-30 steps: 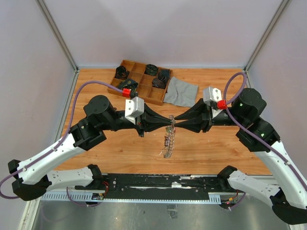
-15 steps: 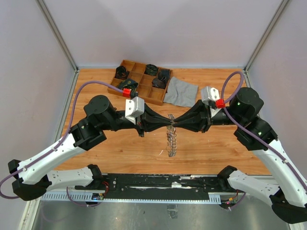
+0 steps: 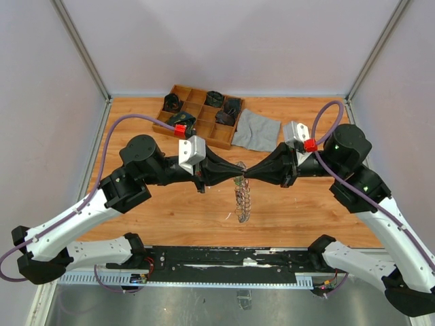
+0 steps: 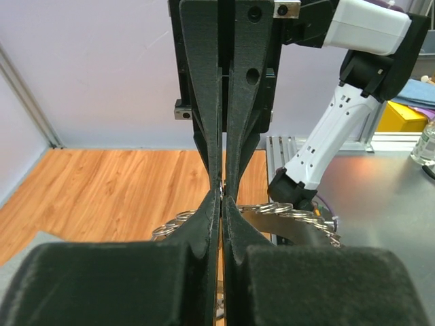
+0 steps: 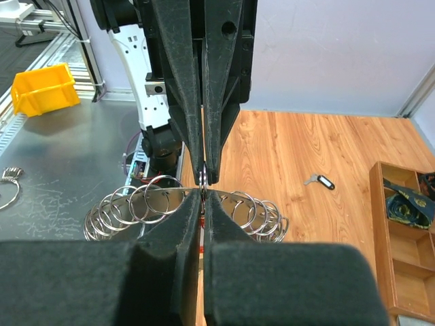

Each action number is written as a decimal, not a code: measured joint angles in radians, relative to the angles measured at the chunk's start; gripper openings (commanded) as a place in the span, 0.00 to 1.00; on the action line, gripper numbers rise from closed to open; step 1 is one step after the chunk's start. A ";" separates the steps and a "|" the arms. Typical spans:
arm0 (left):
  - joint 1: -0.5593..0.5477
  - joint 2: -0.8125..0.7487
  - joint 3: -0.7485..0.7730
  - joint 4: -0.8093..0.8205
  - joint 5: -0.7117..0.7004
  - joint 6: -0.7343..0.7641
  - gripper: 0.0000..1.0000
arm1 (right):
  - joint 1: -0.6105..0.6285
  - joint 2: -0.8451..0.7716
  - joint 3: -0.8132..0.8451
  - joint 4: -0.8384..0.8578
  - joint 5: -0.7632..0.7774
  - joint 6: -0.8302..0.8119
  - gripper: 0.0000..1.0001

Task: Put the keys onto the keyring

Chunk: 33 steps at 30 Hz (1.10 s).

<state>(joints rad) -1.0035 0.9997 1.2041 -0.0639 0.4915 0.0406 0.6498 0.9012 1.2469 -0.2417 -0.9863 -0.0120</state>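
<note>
Right jaws newly tight on keyring (image 3: 242, 198)

- Top view now: bright, even light from above, and the wooden table (image 3: 170, 210) carries only soft, faint shadows.
- No hot spots there (the walls (image 3: 238, 47) read a flat pale lilac), everything crisp.
- Left wrist: the jaws' near padding is a dark blur along the bottom edge; the background is sharp.
- Right wrist, same: close jaws soft, keyring (image 5: 136, 204) loops flashing small glints.
- The metal surface (image 5: 61, 156) beside them gives a dull sheen.
</note>
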 measured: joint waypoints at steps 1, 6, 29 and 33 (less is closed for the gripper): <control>0.000 0.000 0.000 -0.002 -0.001 0.000 0.08 | 0.000 0.000 0.000 -0.004 0.008 -0.002 0.01; 0.000 0.005 0.000 -0.006 -0.019 0.003 0.30 | 0.000 0.012 0.040 -0.096 0.046 -0.034 0.01; 0.000 0.023 0.009 -0.148 -0.148 0.033 0.38 | 0.272 0.383 0.655 -1.017 0.620 -0.409 0.01; 0.000 0.022 0.006 -0.148 -0.101 0.042 0.38 | 0.287 0.393 0.665 -1.054 0.641 -0.416 0.01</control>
<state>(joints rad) -1.0035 1.0214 1.2098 -0.2115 0.3908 0.0822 0.9367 1.2942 1.9121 -1.2953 -0.3454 -0.4278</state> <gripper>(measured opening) 0.376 0.020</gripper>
